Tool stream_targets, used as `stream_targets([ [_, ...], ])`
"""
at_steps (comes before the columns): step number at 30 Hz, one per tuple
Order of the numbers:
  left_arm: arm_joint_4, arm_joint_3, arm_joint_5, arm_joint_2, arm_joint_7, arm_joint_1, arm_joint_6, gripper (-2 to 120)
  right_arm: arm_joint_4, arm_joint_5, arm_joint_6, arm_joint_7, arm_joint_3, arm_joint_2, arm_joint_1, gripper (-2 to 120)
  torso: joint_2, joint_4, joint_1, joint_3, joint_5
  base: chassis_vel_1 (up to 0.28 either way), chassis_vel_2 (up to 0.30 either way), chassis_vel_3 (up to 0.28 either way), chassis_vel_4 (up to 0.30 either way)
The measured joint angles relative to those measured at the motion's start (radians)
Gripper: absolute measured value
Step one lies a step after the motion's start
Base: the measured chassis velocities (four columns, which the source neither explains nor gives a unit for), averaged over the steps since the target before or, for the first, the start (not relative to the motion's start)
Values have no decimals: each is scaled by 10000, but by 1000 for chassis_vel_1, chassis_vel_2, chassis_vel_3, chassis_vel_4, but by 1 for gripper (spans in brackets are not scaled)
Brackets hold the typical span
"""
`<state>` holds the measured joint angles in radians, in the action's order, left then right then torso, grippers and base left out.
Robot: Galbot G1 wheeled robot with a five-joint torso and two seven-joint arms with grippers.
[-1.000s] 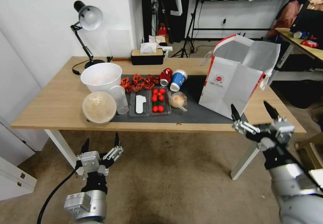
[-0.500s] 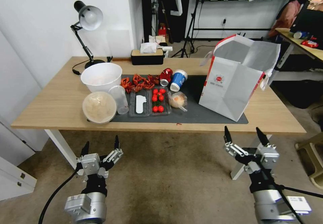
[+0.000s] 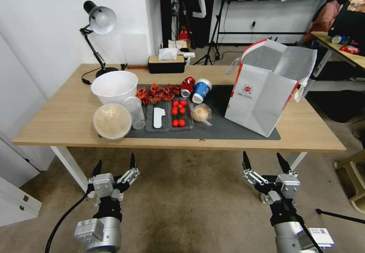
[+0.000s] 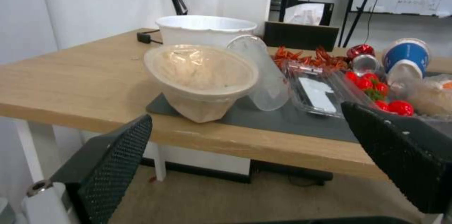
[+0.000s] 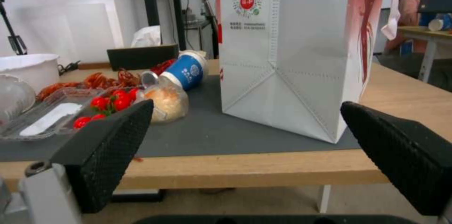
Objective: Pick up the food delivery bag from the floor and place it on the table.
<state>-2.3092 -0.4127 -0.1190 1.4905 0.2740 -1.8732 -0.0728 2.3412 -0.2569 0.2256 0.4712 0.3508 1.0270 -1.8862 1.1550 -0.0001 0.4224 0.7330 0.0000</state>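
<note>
Food delivery bag point(image 3: 266, 93) is standing upright near the table's point(image 3: 57, 120) right end, over the mat's point(image 3: 224, 129) right edge. Right gripper point(image 3: 264, 162) and left gripper point(image 3: 114, 163) are hovering below the front edge, fingers spread, holding nothing.

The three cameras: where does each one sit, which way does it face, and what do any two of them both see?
Head view: high, looking down at the table; both claws, left claw and right claw, are open above the floor.
Left wrist view: low before the table edge, facing the lidded bowl; own fingers frame it.
Right wrist view: low, facing the food delivery bag on the dark mat.
Shared by both wrist views: the blue cup.
</note>
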Motion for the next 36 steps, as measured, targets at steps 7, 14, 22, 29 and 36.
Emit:
stream_targets([
  [7,-19,34,-34,13,110,-4,-1,100,14,-66,-29,-34,-24,-20,-34,100,0,0,0,0,0,0,0,0,0],
  [14,-26,38,-42,13,119,-7,1,100,27,-79,-35,-39,-24,-29,-34,100,-1,0,0,0,0,0,0,0,0],
  [22,-35,40,-44,13,120,-7,1,100,35,-89,-40,-40,-21,-35,-33,100,-1,0,0,0,0,0,0,0,0],
  [29,-38,40,-45,13,120,-8,0,100,42,-96,-41,-40,-16,-39,-32,100,-1,0,0,0,0,0,0,0,0],
  [36,-38,40,-44,13,117,-7,0,100,46,-99,-41,-40,-12,-40,-31,100,-1,0,0,0,0,0,0,0,0],
])
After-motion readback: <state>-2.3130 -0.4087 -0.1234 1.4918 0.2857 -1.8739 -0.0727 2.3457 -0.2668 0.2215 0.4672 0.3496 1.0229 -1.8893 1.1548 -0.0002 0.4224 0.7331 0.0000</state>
